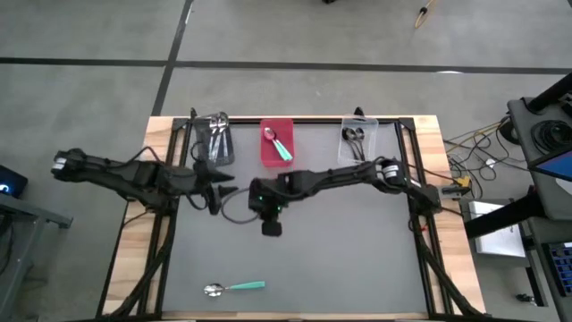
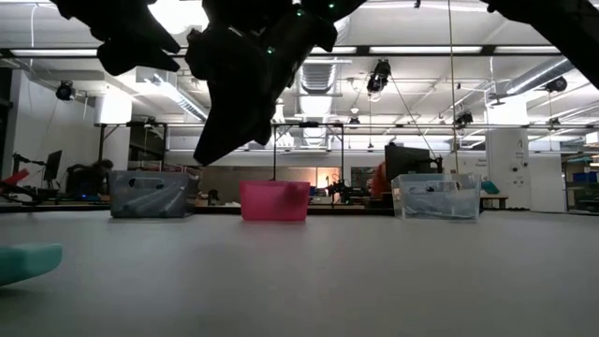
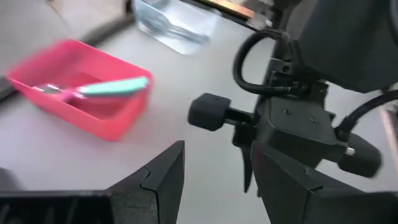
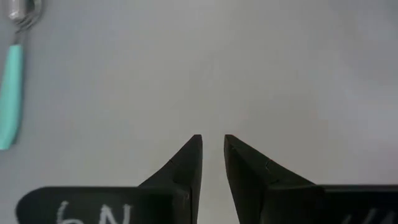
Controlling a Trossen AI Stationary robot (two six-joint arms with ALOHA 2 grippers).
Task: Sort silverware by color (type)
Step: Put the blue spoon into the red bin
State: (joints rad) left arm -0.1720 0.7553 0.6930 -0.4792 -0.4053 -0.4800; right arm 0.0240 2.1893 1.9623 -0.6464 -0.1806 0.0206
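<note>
One teal-handled spoon (image 1: 234, 287) lies flat on the grey table near its front edge; its handle also shows in the right wrist view (image 4: 12, 93). My right gripper (image 1: 271, 231) hangs above the table's middle, slanting down toward the near edge. Its fingers (image 4: 212, 140) stand a narrow gap apart with nothing between them, and the spoon is off to one side. My left gripper (image 1: 231, 190) is open and empty (image 3: 217, 152), left of the right arm's wrist. A teal-handled spoon (image 3: 106, 88) lies in the pink bin (image 1: 277, 156).
Three small bins line the far edge. The grey one (image 1: 219, 148) holds pale-handled spoons, the pink one stands in the middle, and the clear one (image 1: 357, 150) holds black spoons. The right arm's wrist (image 3: 311, 124) is close in front of my left gripper. Bare table lies around the loose spoon.
</note>
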